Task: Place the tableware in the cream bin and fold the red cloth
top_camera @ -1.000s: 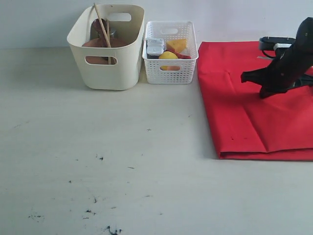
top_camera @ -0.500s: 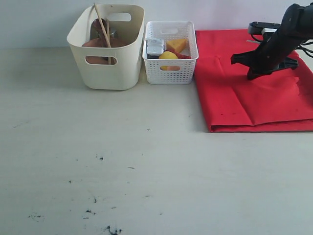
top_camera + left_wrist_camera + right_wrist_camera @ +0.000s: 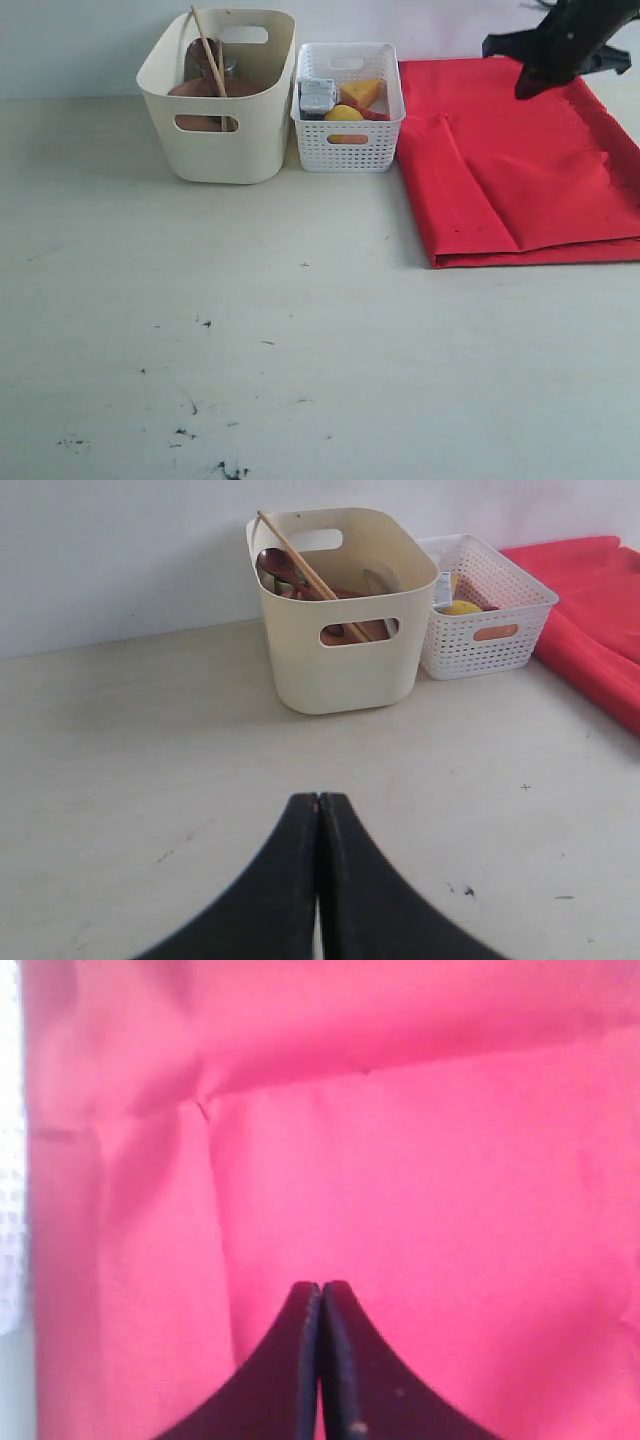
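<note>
The red cloth lies folded flat on the table at the right, a crease running across it. My right gripper hangs shut above its far edge, holding nothing. The cream bin stands at the back left with wooden chopsticks sticking out and a brown wooden plate showing through its handle cutout. In the left wrist view my left gripper is shut and empty over bare table, well short of the bin; chopsticks and a dark spoon show inside.
A white lattice basket with a lemon, cheese and a small carton stands between the bin and the cloth, touching the cloth's left edge. The wall runs just behind them. Dark specks mark the near tabletop.
The folded cloth slid back toward the wall and against the basket. My right gripper then rose off it and moved up and back. The left gripper's view gives no earlier frame.
</note>
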Motion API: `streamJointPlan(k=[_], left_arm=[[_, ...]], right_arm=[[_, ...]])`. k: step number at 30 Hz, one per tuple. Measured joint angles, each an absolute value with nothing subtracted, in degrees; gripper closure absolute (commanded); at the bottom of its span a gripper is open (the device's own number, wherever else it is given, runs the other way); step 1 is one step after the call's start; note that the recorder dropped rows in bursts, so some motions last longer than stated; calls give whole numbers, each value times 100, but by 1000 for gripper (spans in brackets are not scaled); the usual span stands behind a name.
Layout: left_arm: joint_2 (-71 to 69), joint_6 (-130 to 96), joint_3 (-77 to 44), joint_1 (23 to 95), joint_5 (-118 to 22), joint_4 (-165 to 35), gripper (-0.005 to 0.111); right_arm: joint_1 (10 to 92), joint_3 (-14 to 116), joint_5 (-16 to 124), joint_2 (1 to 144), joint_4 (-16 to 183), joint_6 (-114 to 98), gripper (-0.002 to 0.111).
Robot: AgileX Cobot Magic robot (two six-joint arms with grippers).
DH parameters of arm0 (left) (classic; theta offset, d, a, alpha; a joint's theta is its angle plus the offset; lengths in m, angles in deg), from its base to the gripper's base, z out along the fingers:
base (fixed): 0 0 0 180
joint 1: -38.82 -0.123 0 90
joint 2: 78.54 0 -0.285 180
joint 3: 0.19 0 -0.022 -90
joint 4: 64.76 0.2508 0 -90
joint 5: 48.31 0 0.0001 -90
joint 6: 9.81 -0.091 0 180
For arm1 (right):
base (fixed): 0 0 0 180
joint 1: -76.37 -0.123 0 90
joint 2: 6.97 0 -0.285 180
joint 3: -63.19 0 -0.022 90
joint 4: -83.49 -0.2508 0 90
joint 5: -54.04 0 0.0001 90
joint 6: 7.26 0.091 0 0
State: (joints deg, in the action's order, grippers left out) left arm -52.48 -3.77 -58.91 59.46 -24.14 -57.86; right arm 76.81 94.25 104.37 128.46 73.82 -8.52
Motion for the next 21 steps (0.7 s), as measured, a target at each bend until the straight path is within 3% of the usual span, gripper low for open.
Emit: streamJointPlan(k=[12, 21], left_arm=[[-5248, -377, -5891, 5946, -2414, -5786, 107], [-5248, -377, -5891, 5946, -2414, -5786, 107]], right_arm=[[7554, 9425, 11528, 11073, 7312, -726, 108], [6802, 9425, 11923, 9817, 7545, -726, 108]])
